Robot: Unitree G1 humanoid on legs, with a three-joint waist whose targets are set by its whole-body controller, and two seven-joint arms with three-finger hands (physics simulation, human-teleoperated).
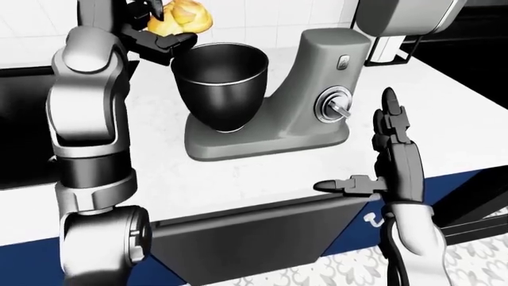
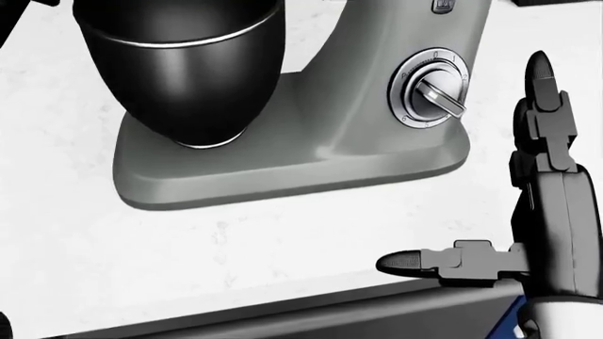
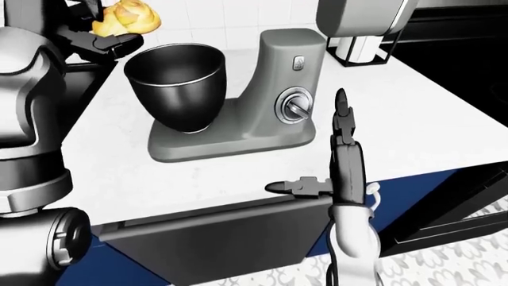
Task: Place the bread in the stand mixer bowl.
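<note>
The golden bread (image 1: pixel 184 16) is held high at the top left of the left-eye view, with my left hand (image 1: pixel 157 27) shut on it, just left of and above the rim of the dark mixer bowl (image 1: pixel 220 83). The bowl sits on the grey stand mixer (image 1: pixel 317 101), whose head is tilted up. My right hand (image 1: pixel 379 158) stands open and flat to the right of the mixer base, thumb pointing left, holding nothing. The head view shows the bowl's lower part (image 2: pixel 179 70), the speed dial (image 2: pixel 432 95) and the right hand (image 2: pixel 490 219).
The mixer stands on a white speckled counter (image 1: pixel 238 179) over blue cabinets. A dark drawer front (image 1: pixel 254 232) juts out below the counter edge. A black wire rack (image 1: pixel 389 50) stands behind the mixer at the top right. My left arm (image 1: pixel 87 119) rises along the left side.
</note>
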